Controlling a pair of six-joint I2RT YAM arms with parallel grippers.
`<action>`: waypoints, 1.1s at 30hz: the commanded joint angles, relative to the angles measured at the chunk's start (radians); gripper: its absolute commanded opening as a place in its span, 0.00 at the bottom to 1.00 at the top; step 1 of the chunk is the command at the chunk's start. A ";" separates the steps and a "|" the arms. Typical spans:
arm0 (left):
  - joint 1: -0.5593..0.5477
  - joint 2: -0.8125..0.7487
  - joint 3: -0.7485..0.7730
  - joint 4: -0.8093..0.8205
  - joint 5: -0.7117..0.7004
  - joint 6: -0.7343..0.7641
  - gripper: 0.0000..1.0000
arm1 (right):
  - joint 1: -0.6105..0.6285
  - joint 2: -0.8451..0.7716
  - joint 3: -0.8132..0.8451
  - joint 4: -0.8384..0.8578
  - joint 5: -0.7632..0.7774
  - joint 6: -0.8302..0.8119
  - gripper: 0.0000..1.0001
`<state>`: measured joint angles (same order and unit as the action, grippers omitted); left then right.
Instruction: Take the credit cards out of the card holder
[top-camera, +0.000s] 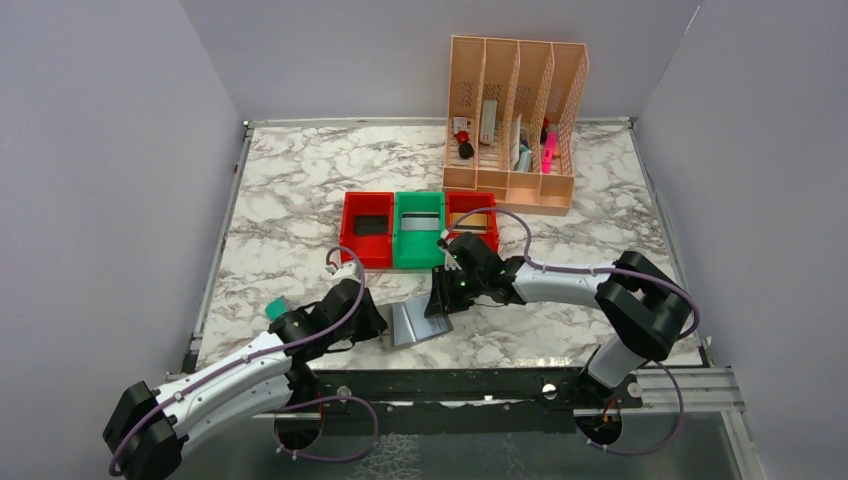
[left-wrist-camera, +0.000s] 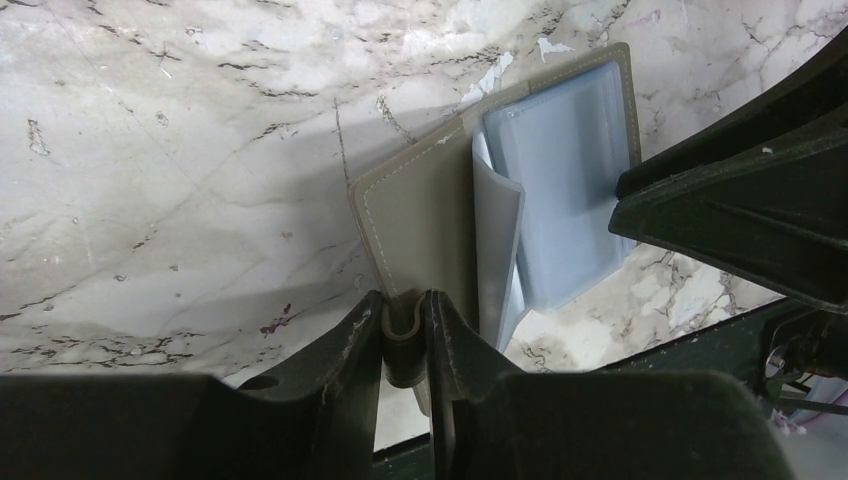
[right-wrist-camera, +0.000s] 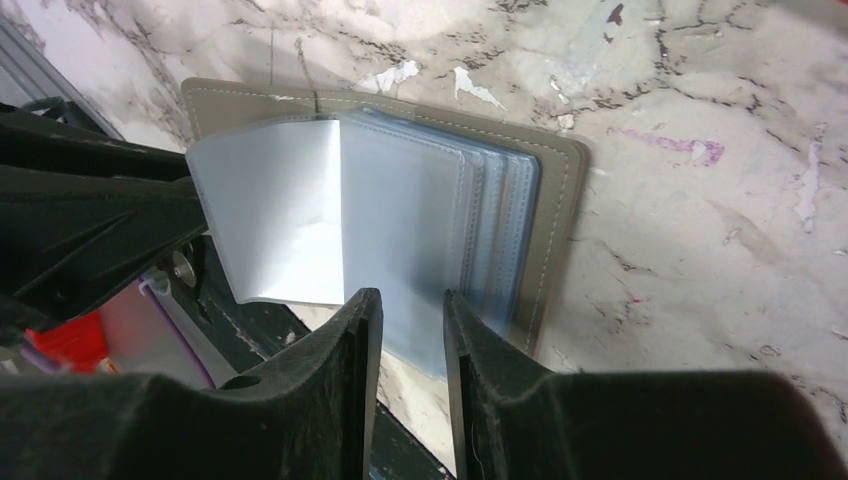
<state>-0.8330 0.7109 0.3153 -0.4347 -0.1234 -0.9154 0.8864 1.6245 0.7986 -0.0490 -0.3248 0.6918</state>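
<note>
The card holder (top-camera: 413, 323) lies open near the table's front edge, its tan-grey cover (left-wrist-camera: 420, 215) underneath and light blue pockets (right-wrist-camera: 440, 230) on top. My left gripper (left-wrist-camera: 403, 320) is shut on the cover's left edge, which curls between the fingers. My right gripper (right-wrist-camera: 405, 305) hovers over the pockets from the right, narrowly open, nothing pinched. One pale pocket leaf (right-wrist-camera: 270, 215) stands flipped up. No card shows inside the holder. A black card (top-camera: 370, 225), a silver-grey card (top-camera: 420, 222) and a gold-tan card (top-camera: 477, 222) lie in the bins behind.
Two red bins (top-camera: 350, 240) (top-camera: 470, 201) flank a green bin (top-camera: 418, 257) just behind the holder. A tall peach slotted organiser (top-camera: 515, 120) stands at the back. A small teal block (top-camera: 275, 308) sits by the left arm. The table's front rail (top-camera: 470, 380) runs close below the holder.
</note>
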 joint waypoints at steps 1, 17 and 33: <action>0.000 -0.003 -0.004 0.023 0.019 0.004 0.24 | 0.000 0.004 0.002 0.051 -0.059 0.009 0.33; 0.000 -0.004 -0.006 0.028 0.023 0.003 0.23 | 0.000 -0.014 -0.001 0.194 -0.245 0.062 0.31; 0.000 -0.012 -0.009 0.027 0.020 -0.004 0.23 | 0.051 0.146 0.080 0.332 -0.382 0.069 0.35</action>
<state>-0.8330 0.7109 0.3126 -0.4267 -0.1200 -0.9161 0.9131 1.7325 0.8318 0.2348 -0.6552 0.7692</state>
